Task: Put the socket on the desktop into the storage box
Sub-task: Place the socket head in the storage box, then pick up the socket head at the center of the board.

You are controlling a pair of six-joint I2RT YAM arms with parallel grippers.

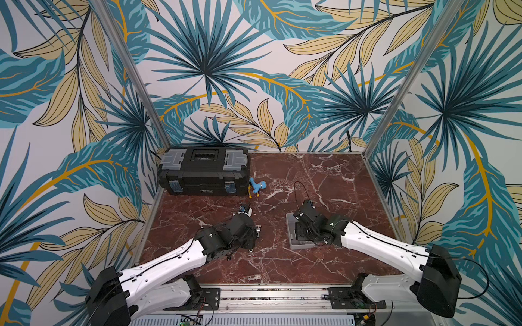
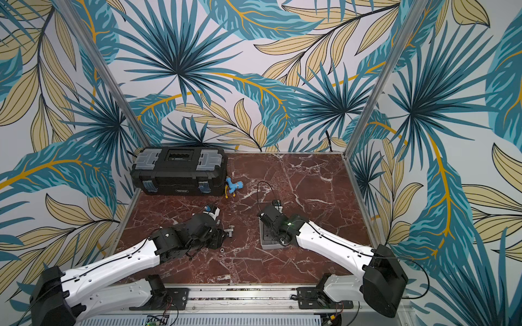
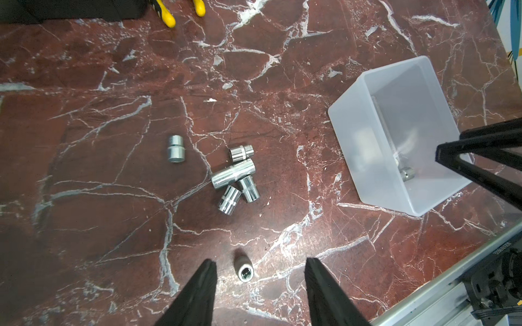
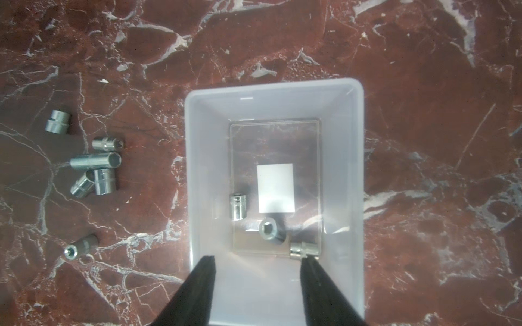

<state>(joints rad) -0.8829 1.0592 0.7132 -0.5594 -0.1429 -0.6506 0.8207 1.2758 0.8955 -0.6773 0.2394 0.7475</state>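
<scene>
Several chrome sockets lie on the red-brown marble desktop (image 1: 324, 180): a small one (image 3: 244, 269) stands well below my open left gripper (image 3: 260, 264), untouched, a cluster (image 3: 237, 177) lies further out and a single one (image 3: 175, 148) sits beside it. The pale grey storage box (image 4: 271, 87) stands to the right of them and holds three sockets (image 4: 238, 207), (image 4: 271, 229), (image 4: 303, 249) round its white label. My right gripper (image 4: 257, 259) hangs open over the box, empty, its fingertips well above the sockets. In both top views the wrists hide the fingers.
A large black toolbox (image 1: 203, 170) stands at the back left, with a blue and yellow toy (image 1: 257, 186) beside it. Aluminium rails edge the desktop, the front rail (image 1: 282, 293) carrying both arm bases. The storage box (image 2: 264, 240) sits under the right wrist.
</scene>
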